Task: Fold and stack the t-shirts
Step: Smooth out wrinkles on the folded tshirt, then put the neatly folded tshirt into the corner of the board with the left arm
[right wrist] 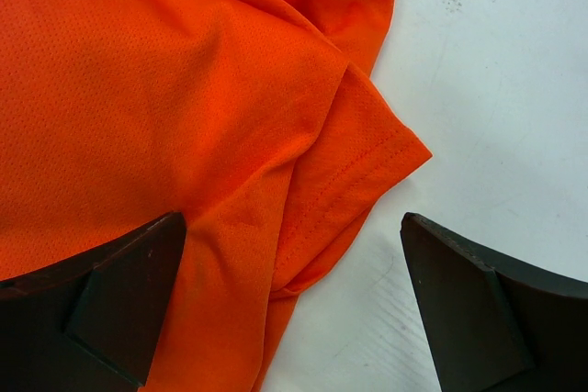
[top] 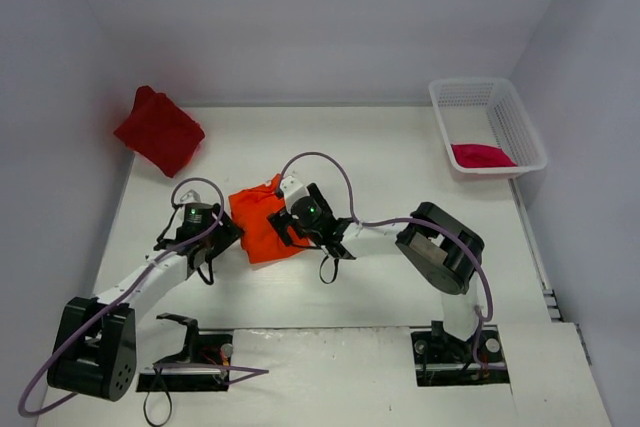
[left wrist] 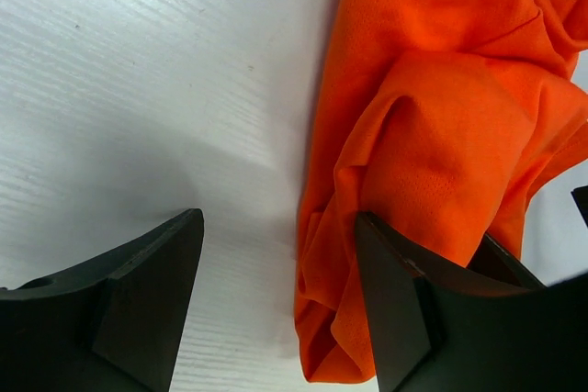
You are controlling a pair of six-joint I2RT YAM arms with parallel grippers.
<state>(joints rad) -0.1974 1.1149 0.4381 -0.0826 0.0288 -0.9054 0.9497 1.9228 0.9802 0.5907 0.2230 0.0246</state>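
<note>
Mid-table, orange t-shirt (top: 258, 232) edge between spread left gripper (left wrist: 276, 227) fingers, sleeve between wide-open right gripper (right wrist: 292, 227) fingers, only top view catches dark red t-shirt (top: 160, 132) far left.

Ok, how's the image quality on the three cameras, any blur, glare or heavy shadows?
Top external: even, soft light, sharp, no glare on the orange t-shirt. Left wrist: cloth in focus, the left claw nearly black, a soft shadow on the white table by it. Right wrist: crisp, weave and hem stitching readable, the right claw just as dark.
</note>
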